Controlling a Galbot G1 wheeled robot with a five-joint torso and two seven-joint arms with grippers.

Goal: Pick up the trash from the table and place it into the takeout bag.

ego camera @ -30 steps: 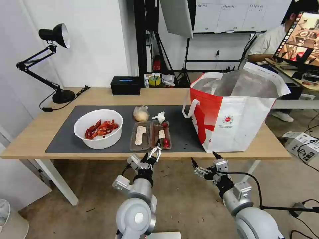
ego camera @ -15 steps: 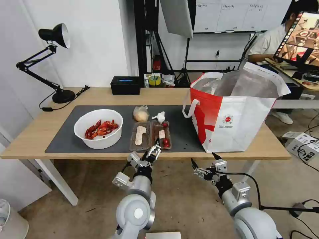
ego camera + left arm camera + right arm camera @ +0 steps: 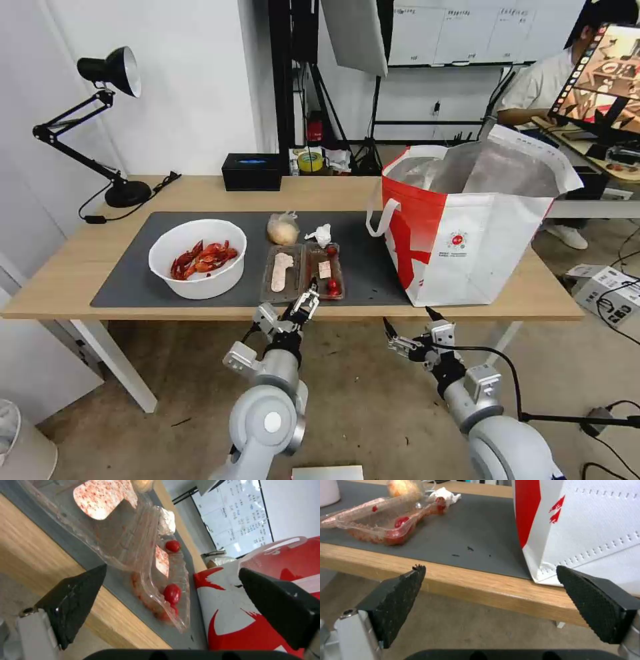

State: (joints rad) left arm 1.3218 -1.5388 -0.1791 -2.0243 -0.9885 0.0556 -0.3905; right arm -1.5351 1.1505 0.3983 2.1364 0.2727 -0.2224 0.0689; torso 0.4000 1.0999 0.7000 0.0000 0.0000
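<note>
Tray (image 3: 302, 272) at the table's (image 3: 60, 293) front edge looks thin and flexible; pinch its near rim with your spread-open left gripper (image 3: 305, 303).

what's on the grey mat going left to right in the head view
white bowl of crayfish shells → clear two-compartment tray → red-and-white takeout bag. The small bag with the beige lump and the crumpled tissue sit behind the tray, overlapping its span.

Bare mat (image 3: 363, 267) between tray (image 3: 301, 270) and bag (image 3: 467, 247)
</note>
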